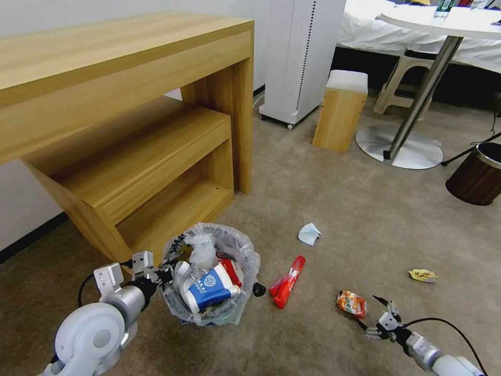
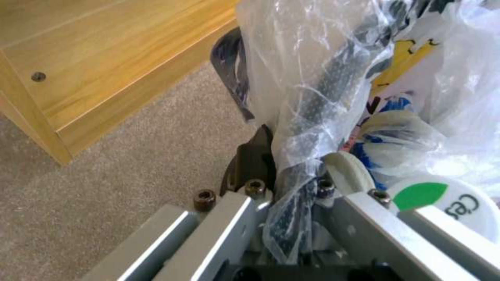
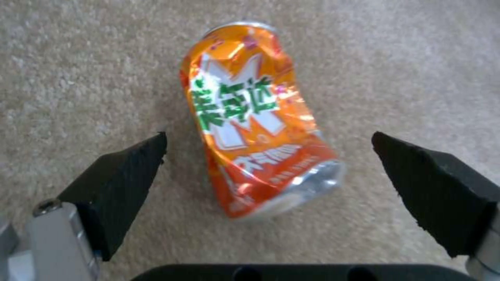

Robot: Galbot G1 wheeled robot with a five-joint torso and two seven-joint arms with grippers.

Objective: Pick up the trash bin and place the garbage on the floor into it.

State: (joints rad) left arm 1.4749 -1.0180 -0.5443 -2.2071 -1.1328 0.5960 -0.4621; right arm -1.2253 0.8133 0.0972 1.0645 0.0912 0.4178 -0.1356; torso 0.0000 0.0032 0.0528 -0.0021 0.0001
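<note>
While the left pincer (image 1: 159, 275) clamps the bin (image 1: 211, 274) by its rim, the right pincer (image 3: 271, 164) gapes open over the can (image 3: 255, 117) lying between its pads on the floor (image 1: 323, 209); lowering and closing seem due next.

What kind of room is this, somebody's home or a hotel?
Probably a hotel or guest room mocked up for testing. It has beige carpet, a wooden desk, a round white table and what looks like a bed with white linen behind it.
</note>
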